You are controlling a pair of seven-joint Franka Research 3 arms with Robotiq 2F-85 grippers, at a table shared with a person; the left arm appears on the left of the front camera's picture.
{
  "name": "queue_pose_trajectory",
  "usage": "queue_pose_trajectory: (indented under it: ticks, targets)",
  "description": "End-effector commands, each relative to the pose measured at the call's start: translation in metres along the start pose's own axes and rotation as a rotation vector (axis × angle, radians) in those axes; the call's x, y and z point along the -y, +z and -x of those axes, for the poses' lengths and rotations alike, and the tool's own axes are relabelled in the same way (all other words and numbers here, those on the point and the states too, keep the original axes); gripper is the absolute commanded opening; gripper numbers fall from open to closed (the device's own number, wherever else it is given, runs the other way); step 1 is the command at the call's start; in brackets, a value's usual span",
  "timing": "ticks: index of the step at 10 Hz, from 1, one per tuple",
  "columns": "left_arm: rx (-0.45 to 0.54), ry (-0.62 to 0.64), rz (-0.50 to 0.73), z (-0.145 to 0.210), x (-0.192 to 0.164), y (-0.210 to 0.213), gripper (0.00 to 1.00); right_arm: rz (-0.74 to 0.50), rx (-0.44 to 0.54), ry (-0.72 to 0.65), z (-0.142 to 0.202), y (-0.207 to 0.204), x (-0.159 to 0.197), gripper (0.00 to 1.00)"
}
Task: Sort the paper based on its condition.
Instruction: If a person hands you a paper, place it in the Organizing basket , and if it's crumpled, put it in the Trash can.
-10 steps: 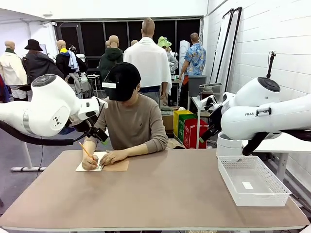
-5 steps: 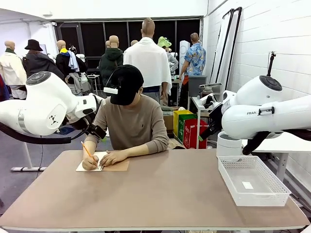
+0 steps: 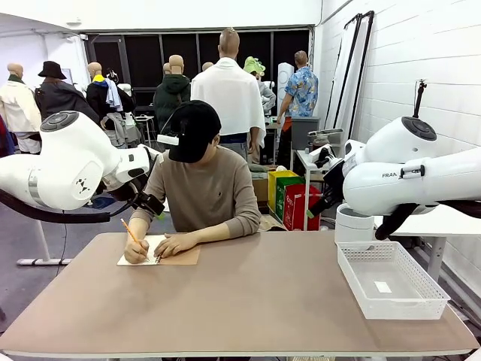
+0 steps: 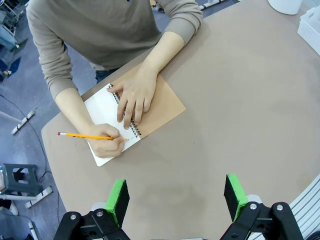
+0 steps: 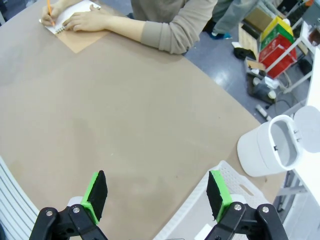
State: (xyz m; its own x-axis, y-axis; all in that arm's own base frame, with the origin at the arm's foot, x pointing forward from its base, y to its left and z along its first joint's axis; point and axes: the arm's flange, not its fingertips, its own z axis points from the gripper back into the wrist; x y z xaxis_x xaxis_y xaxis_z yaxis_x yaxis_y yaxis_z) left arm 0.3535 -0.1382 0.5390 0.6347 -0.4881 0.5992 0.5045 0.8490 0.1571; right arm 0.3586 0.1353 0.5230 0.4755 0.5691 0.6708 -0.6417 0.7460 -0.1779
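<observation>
The paper as loose sheets is out of view. A person at the far side writes with a pencil (image 4: 82, 135) on the white page (image 4: 100, 107) of a spiral notebook (image 3: 180, 257) with a brown cover, one hand flat on it. My left gripper (image 4: 172, 197) hangs open and empty high above the table's left part, near the person's shoulder in the front view (image 3: 154, 208). My right gripper (image 5: 157, 195) is open and empty too, held high over the table's right side (image 3: 316, 209).
A white mesh basket (image 3: 406, 308) stands at the table's right edge with a small white slip on its floor. Behind it is a white round bin (image 3: 353, 224), also seen in the right wrist view (image 5: 272, 147). The table's middle (image 3: 255, 301) is bare.
My left arm has barely moved. The person still has the head bowed and keeps writing. The right arm has barely moved.
</observation>
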Motion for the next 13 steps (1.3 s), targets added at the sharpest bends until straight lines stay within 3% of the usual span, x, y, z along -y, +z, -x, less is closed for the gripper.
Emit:
queue_pose_trajectory:
  ticks: [1, 13]
  targets:
    - [0.0, -0.001, 0.0, 0.0003, -0.0005, 0.0001, 1.0, 0.0, 0.0, 0.0, 0.0001, -0.0001, 0.0002, 1.0]
    - [0.0, -0.001, 0.0, 0.0003, -0.0005, 0.0001, 1.0, 0.0, 0.0, 0.0, 0.0001, -0.0001, 0.0002, 1.0]
